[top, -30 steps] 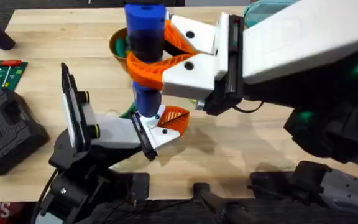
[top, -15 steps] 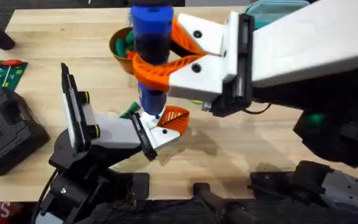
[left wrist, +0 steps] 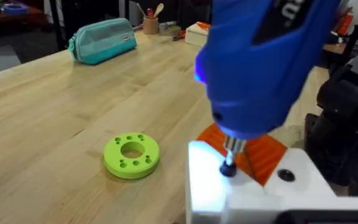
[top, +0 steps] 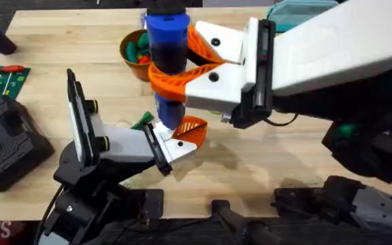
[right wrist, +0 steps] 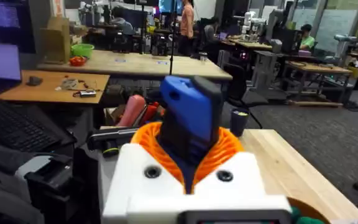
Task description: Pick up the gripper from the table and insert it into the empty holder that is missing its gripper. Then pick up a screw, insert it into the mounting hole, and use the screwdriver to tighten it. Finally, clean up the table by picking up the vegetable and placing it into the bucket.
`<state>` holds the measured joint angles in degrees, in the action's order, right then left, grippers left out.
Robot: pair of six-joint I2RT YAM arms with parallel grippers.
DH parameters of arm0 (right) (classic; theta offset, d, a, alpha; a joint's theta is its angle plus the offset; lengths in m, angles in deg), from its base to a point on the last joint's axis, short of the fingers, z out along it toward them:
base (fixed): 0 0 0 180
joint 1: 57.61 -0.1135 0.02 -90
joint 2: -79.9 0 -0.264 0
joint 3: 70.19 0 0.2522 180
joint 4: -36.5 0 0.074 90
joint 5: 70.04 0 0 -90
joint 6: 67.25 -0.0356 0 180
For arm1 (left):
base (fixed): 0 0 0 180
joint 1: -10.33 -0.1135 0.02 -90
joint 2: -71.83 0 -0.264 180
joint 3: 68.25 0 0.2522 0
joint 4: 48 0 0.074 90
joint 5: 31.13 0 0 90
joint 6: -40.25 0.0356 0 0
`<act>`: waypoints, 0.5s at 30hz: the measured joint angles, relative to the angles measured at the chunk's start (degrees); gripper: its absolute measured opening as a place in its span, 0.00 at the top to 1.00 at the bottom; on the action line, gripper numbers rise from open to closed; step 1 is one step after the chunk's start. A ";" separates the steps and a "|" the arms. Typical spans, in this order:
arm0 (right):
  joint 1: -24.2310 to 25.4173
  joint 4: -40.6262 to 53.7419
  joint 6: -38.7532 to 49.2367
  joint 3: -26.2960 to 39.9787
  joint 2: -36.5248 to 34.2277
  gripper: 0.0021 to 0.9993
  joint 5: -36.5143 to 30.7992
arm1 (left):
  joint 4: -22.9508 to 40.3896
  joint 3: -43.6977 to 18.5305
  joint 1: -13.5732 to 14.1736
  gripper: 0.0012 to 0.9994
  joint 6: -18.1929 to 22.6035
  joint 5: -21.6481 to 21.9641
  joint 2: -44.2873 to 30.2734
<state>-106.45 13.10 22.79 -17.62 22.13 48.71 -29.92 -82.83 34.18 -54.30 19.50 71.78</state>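
My right gripper [top: 170, 64] is shut on the blue screwdriver [top: 165, 41], holding it upright; its orange fingers [right wrist: 232, 144] wrap the blue body [right wrist: 191, 118]. The metal bit [left wrist: 232, 146] rests on a dark screw [left wrist: 229, 169] in the white holder [left wrist: 253, 193]. This holder [top: 163, 146] ends my left arm, at the left gripper [top: 177, 139]. The small orange ribbed gripper [top: 190, 129] sits in the holder, just behind the screw [left wrist: 263, 155]. The mustard bucket [top: 124, 45] stands at the back of the table [top: 264, 163], holding green and red vegetable pieces [top: 137, 49].
A lime green ring [left wrist: 131, 155] lies on the wood beyond the holder. A small dark green piece [top: 141, 122] lies beside the screwdriver's lower end. A teal pouch [top: 291, 10] is at the far right, a black case [top: 5, 139] and a green tool card [top: 2, 75] at the left.
The right arm has shifted slightly right with the screwdriver, which has sunk a little toward the holder. The left arm has not moved.
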 joint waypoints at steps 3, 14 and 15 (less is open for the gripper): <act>0.00 1.00 0.00 0.00 0.00 0.97 -0.02 | 0.02 0.00 0.00 0.99 -0.03 0.00 0.02; 0.00 2.18 0.02 0.02 0.25 0.97 -0.44 | 0.04 0.00 0.00 0.99 -0.37 -0.02 0.01; 0.00 2.31 0.05 0.02 0.33 0.97 -0.44 | 0.04 0.00 0.00 0.99 -0.38 -0.10 0.01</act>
<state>-106.45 15.41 22.84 -17.60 22.46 48.27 -29.88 -82.83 34.18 -54.68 19.40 71.78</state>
